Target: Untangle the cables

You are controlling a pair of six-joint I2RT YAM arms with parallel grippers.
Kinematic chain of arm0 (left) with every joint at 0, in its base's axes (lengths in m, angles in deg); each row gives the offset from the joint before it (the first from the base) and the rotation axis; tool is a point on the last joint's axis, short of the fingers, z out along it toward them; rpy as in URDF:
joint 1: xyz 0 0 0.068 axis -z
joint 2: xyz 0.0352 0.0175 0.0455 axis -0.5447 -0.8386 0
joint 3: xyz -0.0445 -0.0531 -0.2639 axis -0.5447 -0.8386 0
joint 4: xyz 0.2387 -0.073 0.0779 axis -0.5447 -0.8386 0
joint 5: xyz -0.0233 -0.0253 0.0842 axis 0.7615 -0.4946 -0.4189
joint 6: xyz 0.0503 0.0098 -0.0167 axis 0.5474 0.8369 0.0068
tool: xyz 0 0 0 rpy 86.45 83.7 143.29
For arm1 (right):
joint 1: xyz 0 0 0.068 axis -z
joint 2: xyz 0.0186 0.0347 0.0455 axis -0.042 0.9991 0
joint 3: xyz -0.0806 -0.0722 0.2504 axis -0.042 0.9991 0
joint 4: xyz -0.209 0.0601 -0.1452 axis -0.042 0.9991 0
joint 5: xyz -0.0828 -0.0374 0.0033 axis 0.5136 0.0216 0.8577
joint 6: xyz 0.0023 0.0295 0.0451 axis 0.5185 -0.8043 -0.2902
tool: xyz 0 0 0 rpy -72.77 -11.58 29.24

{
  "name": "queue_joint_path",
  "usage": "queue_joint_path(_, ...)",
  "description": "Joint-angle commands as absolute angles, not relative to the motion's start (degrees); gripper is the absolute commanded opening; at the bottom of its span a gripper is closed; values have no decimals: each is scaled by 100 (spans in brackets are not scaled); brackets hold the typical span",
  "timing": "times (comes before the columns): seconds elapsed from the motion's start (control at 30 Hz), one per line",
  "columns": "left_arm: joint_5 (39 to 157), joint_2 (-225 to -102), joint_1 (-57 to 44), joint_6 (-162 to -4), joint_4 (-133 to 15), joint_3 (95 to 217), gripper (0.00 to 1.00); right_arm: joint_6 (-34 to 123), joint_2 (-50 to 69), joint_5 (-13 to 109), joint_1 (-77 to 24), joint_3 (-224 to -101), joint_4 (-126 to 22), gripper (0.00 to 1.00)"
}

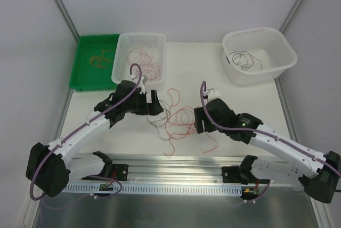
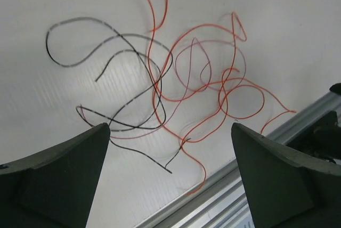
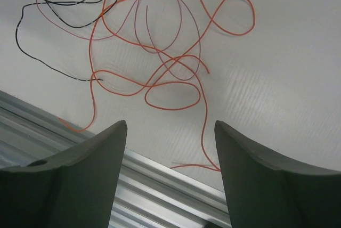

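We logged the cables [image 1: 178, 120] tangled on the table [image 1: 250, 100] between the claws, three o'clock of the left claw [image 1: 156, 104], nine o'clock of the right claw [image 1: 199, 122], both spread apart, empty, seemingly equally near.

Red and black cables [image 1: 178, 121], green tray [image 1: 85, 80], white basket [image 1: 141, 35], white tub [image 1: 257, 76]

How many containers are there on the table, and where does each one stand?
3: a green tray at the far left, a white mesh basket beside it on its right, and a white tub at the far right. None appears hidden.
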State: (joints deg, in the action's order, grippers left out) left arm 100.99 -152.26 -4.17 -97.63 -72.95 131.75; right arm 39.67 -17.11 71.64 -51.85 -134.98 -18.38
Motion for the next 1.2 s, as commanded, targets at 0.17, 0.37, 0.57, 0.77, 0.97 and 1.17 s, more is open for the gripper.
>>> queue_joint_path(0.17, 9678, -14689, 135, -10553, -7419, 12009, 97, 3944, -415, 6644, -4963, -13893, -2875, 58)
queue_joint_path(0.37, 9537, -14812, 232, -10676, -7384, 11850, 92, 3918, 772, 6415, -4875, -14279, -3429, 52)
queue_joint_path(0.57, 9555, -14944, 312, -10746, -7349, 11762, 84, 3787, 1703, 6301, -4752, -14395, -4035, 47)
queue_joint_path(0.77, 9572, -15128, 434, -10861, -7147, 11631, 77, 3593, 2196, 6354, -4690, -14517, -4413, 45)
queue_joint_path(0.97, 9599, -15375, 601, -10940, -6901, 11534, 66, 3479, 2627, 6389, -4699, -14676, -4581, 41)
queue_joint_path(1.17, 9581, -15524, 707, -10993, -6813, 11437, 38, 3391, 2847, 6424, -4699, -14676, -4686, 37)
